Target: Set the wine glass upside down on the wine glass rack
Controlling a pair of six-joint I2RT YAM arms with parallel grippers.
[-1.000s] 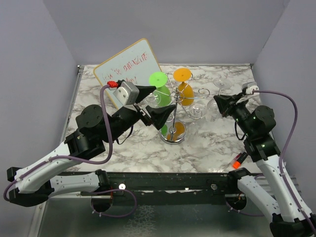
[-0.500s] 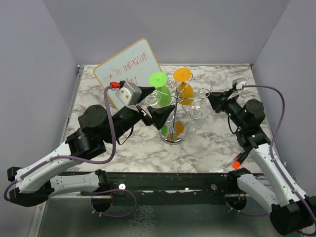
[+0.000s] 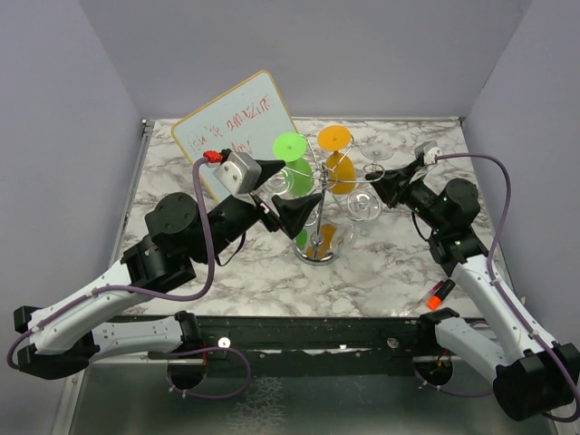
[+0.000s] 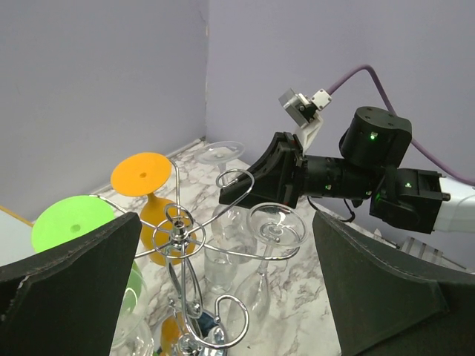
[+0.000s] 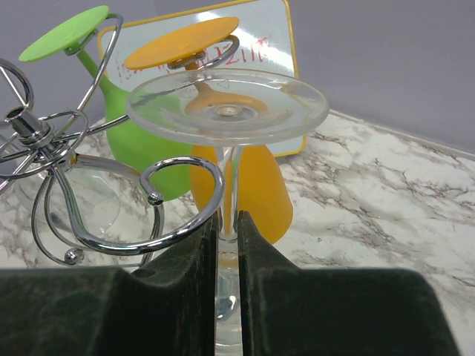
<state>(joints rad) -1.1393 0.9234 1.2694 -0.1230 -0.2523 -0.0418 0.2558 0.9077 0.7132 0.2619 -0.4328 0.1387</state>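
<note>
My right gripper (image 5: 226, 219) is shut on the stem of a clear wine glass (image 5: 226, 104), held upside down with its foot on top. The stem stands right beside a scroll-ended arm of the chrome wine glass rack (image 5: 178, 194). In the top view the right gripper (image 3: 382, 186) is at the rack's (image 3: 317, 237) right side, with the held glass's foot (image 3: 377, 151) above it. My left gripper (image 3: 304, 183) is open and empty, hovering at the rack's left side. In the left wrist view its fingers frame the rack (image 4: 175, 231).
A green glass (image 3: 291, 145), an orange glass (image 3: 334, 137) and another clear glass (image 4: 276, 224) hang upside down on the rack. A whiteboard (image 3: 227, 127) with red writing leans at the back left. Grey walls enclose the marble table (image 3: 390, 263).
My right gripper has carried the clear glass leftward, from just right of the rack to the rack's right arm. The left arm has hardly moved.
</note>
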